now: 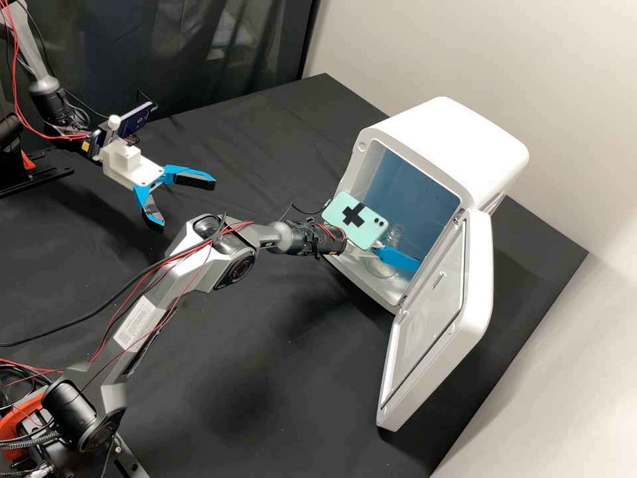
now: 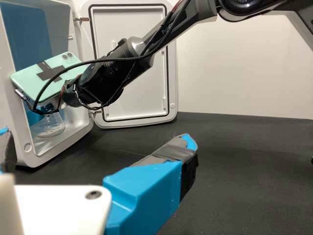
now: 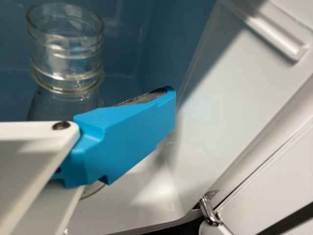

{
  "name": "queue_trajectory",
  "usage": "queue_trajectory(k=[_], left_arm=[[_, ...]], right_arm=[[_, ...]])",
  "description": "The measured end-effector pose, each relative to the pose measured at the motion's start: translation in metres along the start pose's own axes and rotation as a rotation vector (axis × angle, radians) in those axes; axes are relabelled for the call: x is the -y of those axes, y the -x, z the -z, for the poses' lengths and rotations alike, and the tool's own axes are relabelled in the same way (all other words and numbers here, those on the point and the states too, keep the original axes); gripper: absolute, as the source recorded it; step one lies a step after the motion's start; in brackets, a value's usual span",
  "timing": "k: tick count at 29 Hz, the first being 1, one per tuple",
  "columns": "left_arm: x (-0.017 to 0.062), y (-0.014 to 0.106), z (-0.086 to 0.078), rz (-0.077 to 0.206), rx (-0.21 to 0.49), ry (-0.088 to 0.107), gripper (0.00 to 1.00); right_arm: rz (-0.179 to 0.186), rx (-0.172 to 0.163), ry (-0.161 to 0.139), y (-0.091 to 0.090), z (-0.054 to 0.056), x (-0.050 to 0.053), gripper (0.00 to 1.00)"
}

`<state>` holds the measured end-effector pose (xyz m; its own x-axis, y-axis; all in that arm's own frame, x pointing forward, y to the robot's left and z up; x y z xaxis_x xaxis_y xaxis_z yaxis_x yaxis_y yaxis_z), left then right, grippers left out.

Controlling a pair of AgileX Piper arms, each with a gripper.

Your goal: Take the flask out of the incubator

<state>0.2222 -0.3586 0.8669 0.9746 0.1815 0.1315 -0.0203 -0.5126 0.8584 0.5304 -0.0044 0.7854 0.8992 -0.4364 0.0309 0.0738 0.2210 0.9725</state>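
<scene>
Left jaws spread, right jaws unclear, inside incubator (image 1: 458,143); flask (image 3: 64,58) upright, neck up

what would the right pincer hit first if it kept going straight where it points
Most likely the flask: the right pincer is inside the incubator, with the flask just ahead. Depth is unclear, so it might pass beside the glass to the blue back wall.
</scene>
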Motion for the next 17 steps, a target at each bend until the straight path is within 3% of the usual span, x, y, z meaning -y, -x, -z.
queue_trajectory(k=[5,10,12,14,17], left_arm=[[0.0000,0.000,0.000,0.000,0.000,0.000,1.00],[0.0000,0.000,0.000,0.000,0.001,0.000,1.00],[0.0000,0.000,0.000,0.000,0.001,0.000,1.00],[0.0000,0.000,0.000,0.000,0.001,0.000,1.00],[-0.0004,0.000,0.000,-0.002,0.001,-0.001,1.00]], right_arm=[[0.030,-0.010,-0.015,-0.002,-0.003,0.000,0.00],[0.037,-0.011,-0.020,-0.004,-0.009,-0.001,0.00],[0.033,-0.002,-0.038,-0.005,-0.013,-0.003,0.00],[0.027,0.017,-0.083,-0.008,-0.020,-0.007,0.00],[0.034,0.020,-0.091,-0.009,-0.023,-0.008,0.00]])
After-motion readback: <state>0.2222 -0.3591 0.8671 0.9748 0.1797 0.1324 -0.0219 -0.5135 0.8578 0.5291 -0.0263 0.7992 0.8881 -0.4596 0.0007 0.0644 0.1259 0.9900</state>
